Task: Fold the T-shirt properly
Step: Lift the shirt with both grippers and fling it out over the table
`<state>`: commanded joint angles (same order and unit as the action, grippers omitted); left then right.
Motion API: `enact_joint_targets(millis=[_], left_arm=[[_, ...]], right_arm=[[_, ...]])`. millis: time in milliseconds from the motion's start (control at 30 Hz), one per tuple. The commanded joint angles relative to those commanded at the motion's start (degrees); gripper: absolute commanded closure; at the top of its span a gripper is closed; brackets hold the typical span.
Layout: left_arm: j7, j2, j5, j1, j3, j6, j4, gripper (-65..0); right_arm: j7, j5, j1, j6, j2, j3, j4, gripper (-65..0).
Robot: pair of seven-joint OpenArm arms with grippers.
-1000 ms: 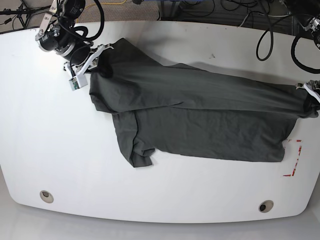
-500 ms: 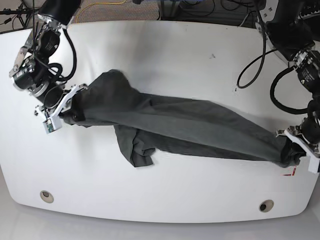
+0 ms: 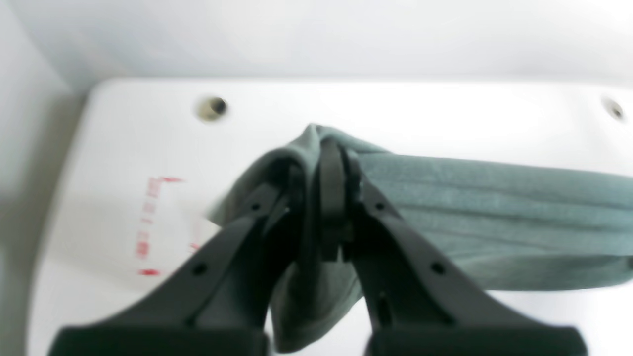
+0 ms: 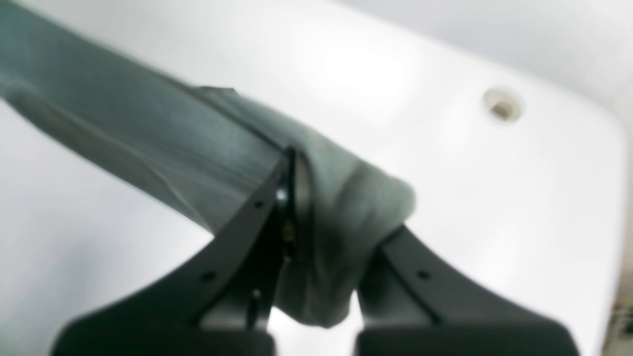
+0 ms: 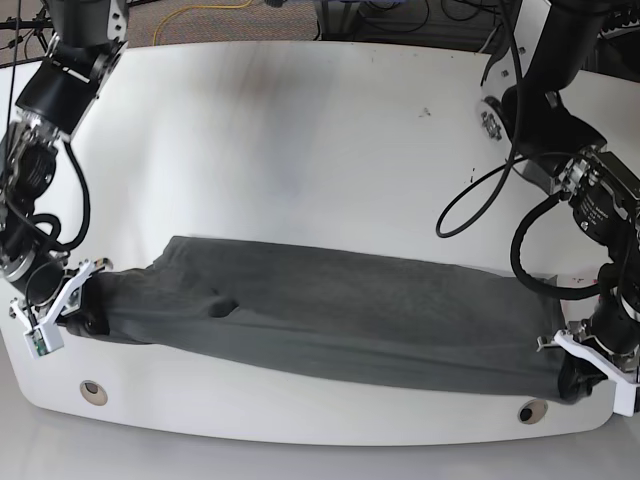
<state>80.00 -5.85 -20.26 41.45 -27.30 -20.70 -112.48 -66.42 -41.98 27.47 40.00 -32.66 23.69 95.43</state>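
The desk (image 5: 320, 130), a white rounded top, carried the T-shirt (image 5: 330, 320) along its near edge, with most of the surface behind it bare. The T-shirt lay as a long, narrow dark band running almost the full width of the desk, apparently doubled over lengthwise, with soft wrinkles and a small pucker near one end. The left gripper (image 5: 585, 375) held the end of the band close to the near corner, by the red markings (image 3: 148, 222) and one of the round holes (image 5: 532, 411); in the left wrist view its fingers (image 3: 332, 198) were closed together with a bunch of fabric clamped between them. The right gripper (image 5: 70, 308) held the opposite end; in the right wrist view its fingers (image 4: 277, 207) were likewise pinched on a thick wad of cloth, the band stretching away from them fairly taut. In my judgement the task stood at an early-to-middle stage: one lengthwise fold appeared made and the cloth drawn out straight, but the ends remained bunched in the grip, the sleeves could not be made out, and the crosswise folds into a compact rectangle were not yet done.
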Motion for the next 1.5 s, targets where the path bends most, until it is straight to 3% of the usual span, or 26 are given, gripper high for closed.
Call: enact_joint_targets(millis=[333, 833, 1033, 1300, 1400, 1500], left_arm=[[-1.0, 1.2, 7.2, 10.1, 5.1, 0.0, 0.0, -1.0], [-1.1, 1.2, 9.4, 27.4, 6.7, 0.0, 7.4, -1.0], [-1.1, 1.4, 9.4, 29.2, 6.7, -0.1, 9.2, -1.0], [-1.1, 1.7, 9.2, 26.0, 6.7, -0.1, 9.0, -1.0], [-1.1, 1.5, 9.1, 22.8, 6.7, -0.3, 9.0, -1.0], [-1.1, 1.4, 9.1, 19.7, 6.6, -2.5, 8.9, -1.0]], right_arm=[[0.0, 0.0, 13.5, -0.13, -5.3, -6.9, -5.7, 0.0], [0.0, 0.0, 38.5, -0.04, -11.7, -23.0, -13.8, 0.0], [-0.1, 0.0, 45.6, 0.0, -12.8, -28.0, -14.9, 0.0], [-0.8, -0.4, 44.7, 0.0, -14.5, -30.0, -14.2, 0.0], [-0.9, -0.4, 40.4, 0.0, -15.3, -28.0, -12.5, 0.0], [-1.1, -0.4, 33.3, 0.0, -15.4, -23.6, -9.9, 0.0]])
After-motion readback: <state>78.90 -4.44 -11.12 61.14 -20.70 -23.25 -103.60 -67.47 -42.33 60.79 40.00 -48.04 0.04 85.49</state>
